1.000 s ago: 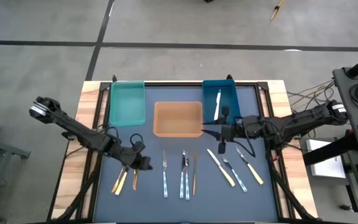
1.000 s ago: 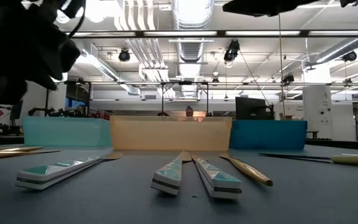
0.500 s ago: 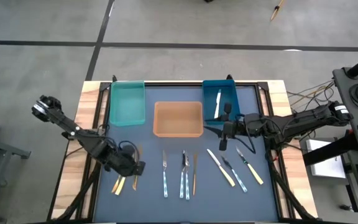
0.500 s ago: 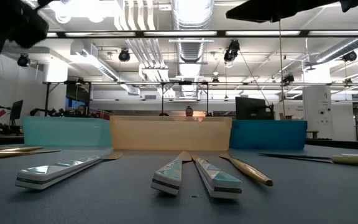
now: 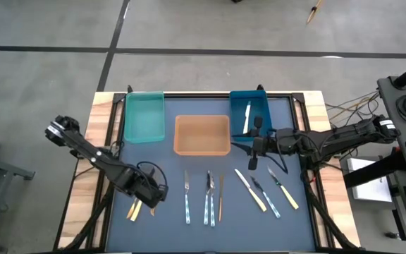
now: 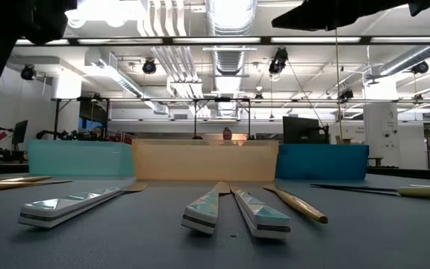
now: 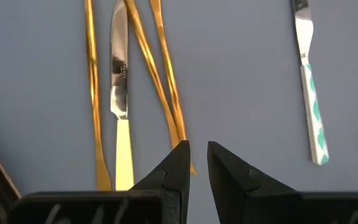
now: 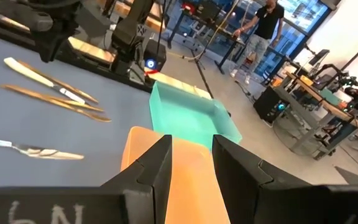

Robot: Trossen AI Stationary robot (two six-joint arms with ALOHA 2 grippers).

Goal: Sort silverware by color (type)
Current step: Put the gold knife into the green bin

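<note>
My left gripper [image 5: 155,197] hovers over the gold pieces [image 5: 137,208] lying flat at the mat's near left. Its fingers are a narrow gap apart and hold nothing. In the left wrist view [image 7: 196,149] the fingertips stand above several gold pieces [image 7: 166,93] and a yellow-handled knife [image 7: 122,124]. My right gripper [image 5: 252,154] is open and empty, near the blue bin [image 5: 259,106], which holds one silver piece [image 5: 247,116]. Teal-patterned pieces [image 5: 208,201] and a gold one [image 5: 221,197] lie mid-mat. Cream-handled knives [image 5: 251,190] lie to the right.
A teal bin [image 5: 144,116], an orange bin [image 5: 201,134] and the blue bin stand in a row along the mat's far edge. The low view shows the teal-patterned handles [image 6: 207,209] up close. People and equipment show in the room beyond [image 8: 266,25].
My left gripper has gone a little to the left and stands over the gold pieces. In the low view its dark arm has drawn out toward the picture's upper left. The silverware has not moved.
</note>
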